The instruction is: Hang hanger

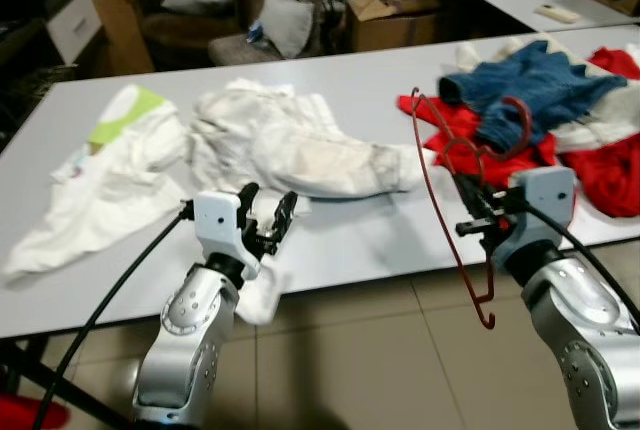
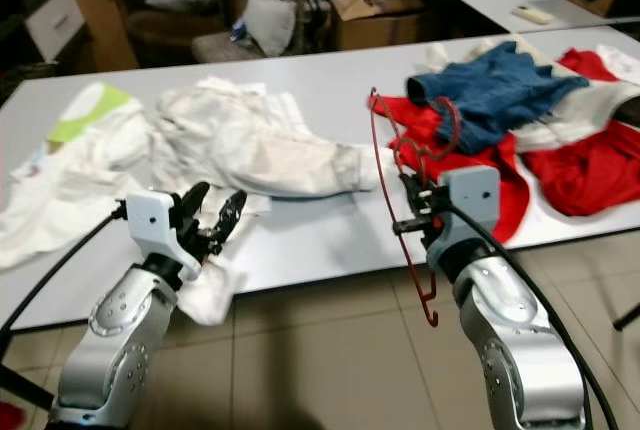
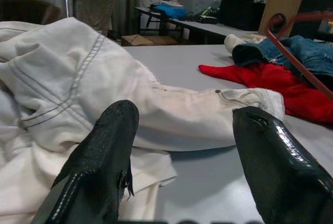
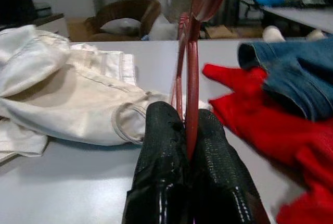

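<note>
A dark red wire hanger stands upright at the table's near edge, its hook over the red and blue clothes. My right gripper is shut on the hanger's wire, pinched between both black fingers. My left gripper is open above the white trousers, nothing between its fingers. The trousers lie crumpled in the middle of the grey table.
A white garment with a green patch lies at the table's left. Blue jeans and red cloth pile at the right. Chairs and a cardboard box stand behind the table. Tiled floor lies below me.
</note>
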Robot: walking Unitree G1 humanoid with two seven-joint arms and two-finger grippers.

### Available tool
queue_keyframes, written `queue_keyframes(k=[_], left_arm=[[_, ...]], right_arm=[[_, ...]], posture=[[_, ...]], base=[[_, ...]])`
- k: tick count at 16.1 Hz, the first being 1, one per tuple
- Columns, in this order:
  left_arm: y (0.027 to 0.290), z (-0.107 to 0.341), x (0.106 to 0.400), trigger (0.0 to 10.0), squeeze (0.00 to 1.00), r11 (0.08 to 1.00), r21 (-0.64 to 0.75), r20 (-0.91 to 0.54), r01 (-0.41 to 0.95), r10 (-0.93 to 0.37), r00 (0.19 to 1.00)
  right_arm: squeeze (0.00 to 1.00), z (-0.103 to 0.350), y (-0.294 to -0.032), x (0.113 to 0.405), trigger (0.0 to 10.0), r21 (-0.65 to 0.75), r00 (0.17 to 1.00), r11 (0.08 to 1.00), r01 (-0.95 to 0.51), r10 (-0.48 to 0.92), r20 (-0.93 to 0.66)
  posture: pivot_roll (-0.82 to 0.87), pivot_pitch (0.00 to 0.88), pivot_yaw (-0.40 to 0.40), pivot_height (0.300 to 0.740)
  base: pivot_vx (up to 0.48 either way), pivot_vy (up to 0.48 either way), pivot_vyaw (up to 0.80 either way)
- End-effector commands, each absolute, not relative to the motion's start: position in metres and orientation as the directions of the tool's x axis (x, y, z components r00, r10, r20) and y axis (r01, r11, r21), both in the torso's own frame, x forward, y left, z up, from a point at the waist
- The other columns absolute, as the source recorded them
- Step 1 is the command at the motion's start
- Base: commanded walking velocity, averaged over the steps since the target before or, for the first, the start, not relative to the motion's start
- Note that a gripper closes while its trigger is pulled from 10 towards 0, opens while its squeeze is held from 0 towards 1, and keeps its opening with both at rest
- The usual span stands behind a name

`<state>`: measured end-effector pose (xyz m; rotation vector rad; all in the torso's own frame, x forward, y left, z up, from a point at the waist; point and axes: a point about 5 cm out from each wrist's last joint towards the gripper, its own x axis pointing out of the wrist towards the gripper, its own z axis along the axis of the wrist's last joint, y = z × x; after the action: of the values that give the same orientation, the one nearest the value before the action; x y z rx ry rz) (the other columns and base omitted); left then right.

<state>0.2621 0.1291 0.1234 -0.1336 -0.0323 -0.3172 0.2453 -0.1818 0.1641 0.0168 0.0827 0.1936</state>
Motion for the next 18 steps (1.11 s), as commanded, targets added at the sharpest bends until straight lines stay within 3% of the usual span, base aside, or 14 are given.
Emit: queue_keyframes(k=[1, 5, 8, 9, 12, 18], left_arm=[[0.135, 0.123, 0.262, 10.0, 0.0, 0.952, -0.108, 0.046, 0.288, -0.285, 0.958], [0.137, 0.12, 0.259, 10.0, 0.0, 0.946, -0.115, 0.016, 0.303, -0.303, 0.953], [0.14, 0.122, 0.259, 10.0, 0.0, 0.948, -0.108, 0.026, 0.299, -0.298, 0.954], [0.141, 0.122, 0.26, 10.0, 0.0, 0.95, -0.105, 0.02, 0.295, -0.294, 0.956], [0.143, 0.118, 0.261, 10.0, 0.0, 0.957, -0.117, -0.001, 0.266, -0.268, 0.963], [0.152, 0.123, 0.265, 10.0, 0.0, 0.965, -0.135, 0.015, 0.225, -0.226, 0.974]], right_arm=[[0.0, 0.16, -0.174, 0.244, 10.0, 0.068, 0.965, 0.969, -0.236, 0.242, -0.104], [0.0, 0.147, -0.169, 0.244, 10.0, 0.053, 0.951, 0.97, -0.236, 0.242, -0.193], [0.0, 0.147, -0.167, 0.239, 10.0, 0.201, 0.961, 0.957, -0.207, 0.238, -0.14], [0.0, 0.141, -0.16, 0.233, 10.0, 0.219, 0.931, 0.935, -0.278, 0.319, -0.178], [0.0, 0.137, -0.15, 0.228, 10.0, 0.124, 0.894, 0.92, -0.373, 0.392, -0.218], [0.0, 0.158, -0.154, 0.242, 10.0, 0.143, 0.941, 0.937, -0.318, 0.33, -0.071]], posture=[[-0.13, 0.0, 0.06, 0.74], [-0.13, 0.0, 0.073, 0.74], [-0.12, 0.0, 0.075, 0.74], [-0.12, 0.0, 0.076, 0.74], [-0.13, 0.0, 0.077, 0.74], [-0.12, 0.0, 0.063, 0.74]], base=[[0.0, 0.0, 0.0], [0.0, 0.0, 0.0], [0.0, 0.0, 0.0], [0.0, 0.0, 0.0], [0.0, 0.0, 0.0], [0.207, 0.0, -0.37]])
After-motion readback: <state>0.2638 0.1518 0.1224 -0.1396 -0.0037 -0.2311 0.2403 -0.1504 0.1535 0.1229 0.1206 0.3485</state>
